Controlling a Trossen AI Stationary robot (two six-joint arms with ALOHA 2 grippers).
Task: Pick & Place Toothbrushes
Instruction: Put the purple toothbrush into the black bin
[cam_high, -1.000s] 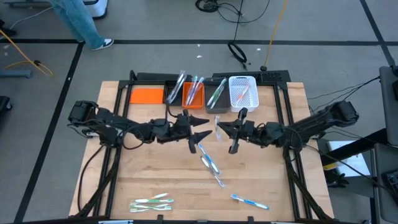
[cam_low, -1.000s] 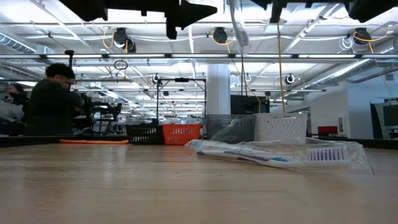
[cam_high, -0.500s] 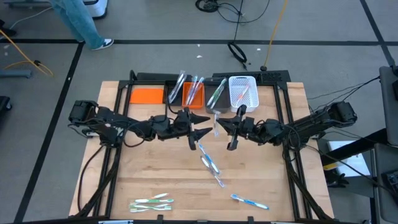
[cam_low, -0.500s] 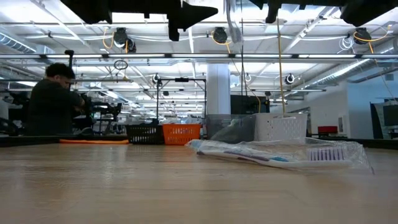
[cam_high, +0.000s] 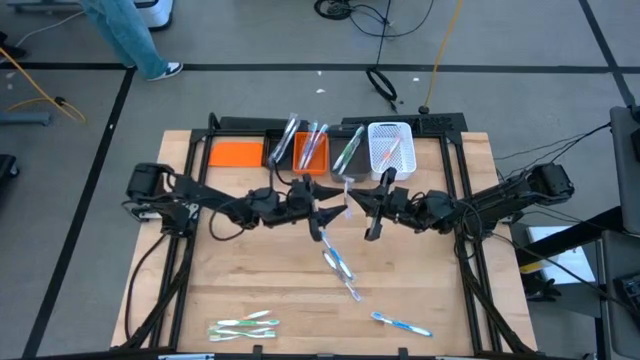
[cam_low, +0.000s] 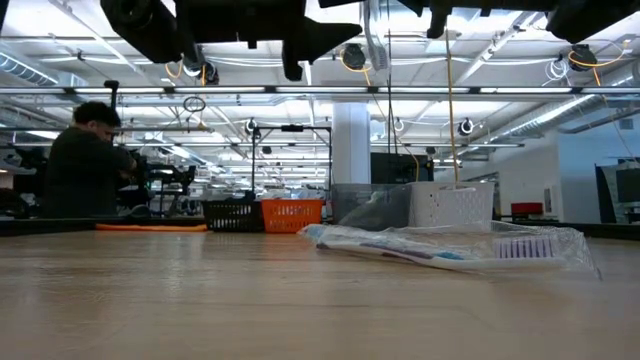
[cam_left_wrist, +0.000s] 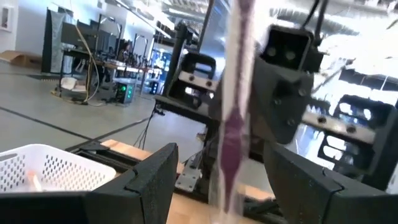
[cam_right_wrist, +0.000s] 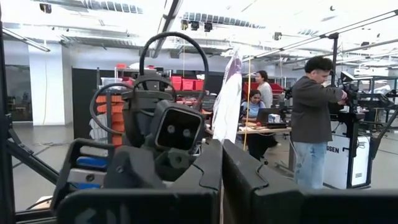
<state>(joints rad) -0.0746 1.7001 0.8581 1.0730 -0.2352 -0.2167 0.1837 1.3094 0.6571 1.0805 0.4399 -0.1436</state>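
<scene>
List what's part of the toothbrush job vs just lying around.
Job: held toothbrush in right gripper; left gripper; loose toothbrushes; white bin, orange bin.
Lying about: floor cable; orange mat.

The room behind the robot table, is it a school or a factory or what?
It looks like a big robot lab or workshop. There are long ceiling lights, a person working at equipment, and a wooden table with toothbrushes for practice.
</scene>
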